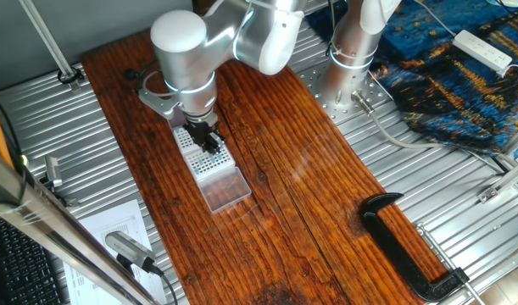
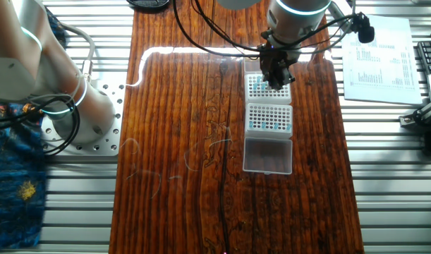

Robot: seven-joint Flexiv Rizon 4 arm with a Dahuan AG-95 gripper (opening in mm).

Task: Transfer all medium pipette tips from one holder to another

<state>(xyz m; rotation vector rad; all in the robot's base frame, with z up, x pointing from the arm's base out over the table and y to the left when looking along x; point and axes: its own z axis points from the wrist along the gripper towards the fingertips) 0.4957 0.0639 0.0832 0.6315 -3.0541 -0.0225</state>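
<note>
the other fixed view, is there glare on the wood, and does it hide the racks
In the other fixed view a bright glare line runs across the board's far end, clear of both racks; in one fixed view only a faint sheen shows mid-board.

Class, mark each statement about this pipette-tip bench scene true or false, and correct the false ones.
1. The gripper is over the rack at the end of the row. True.
2. The clear lid covers the middle rack. False: it lies beside that rack on the wooden board.
3. A black clamp lies on the board. True.
4. The racks stand on the blue cloth. False: they stand on the board.
5. A printed sheet lies beside the board. True.
</note>
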